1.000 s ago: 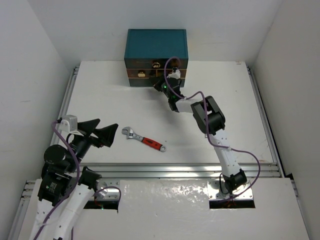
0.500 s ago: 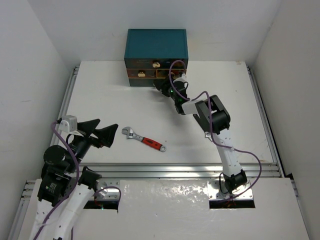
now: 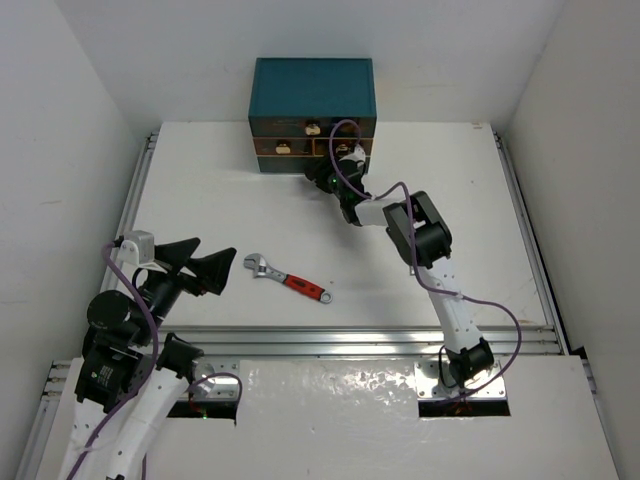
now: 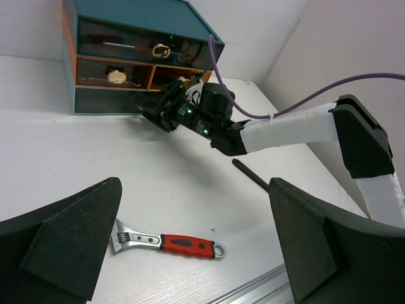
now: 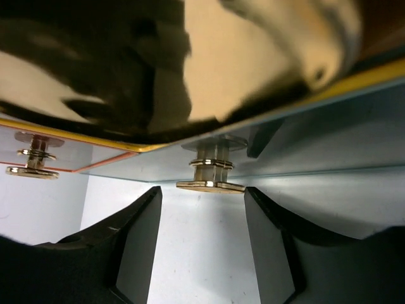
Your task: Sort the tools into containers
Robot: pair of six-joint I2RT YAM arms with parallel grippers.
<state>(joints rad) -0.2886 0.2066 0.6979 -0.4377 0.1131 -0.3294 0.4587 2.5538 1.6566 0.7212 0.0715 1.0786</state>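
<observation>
Red-handled adjustable wrench (image 3: 288, 281) lay flat on the white table (image 3: 200, 190), near the front edge, silver jaw end toward the left arm, nothing touching it. Left gripper (image 3: 217, 249) hung just left of the wrench, jaws spread wide; in the left wrist view the wrench (image 4: 168, 242) sat low between its two black fingers (image 4: 69, 244), not gripped. Teal chest (image 3: 312, 88) stood at the far edge of the table, drawers (image 4: 114, 76) facing the arms. Right gripper (image 3: 321, 173) was up against the chest's front, low on the right side. Right wrist view: fingers (image 5: 136, 244) parted, one on each side of a brass knob (image 5: 210, 171), gap visible on the left side, so not clamped. Second knob (image 5: 31, 161) to its left. Couldn't tell which drawer the straddled knob belonged to.
</observation>
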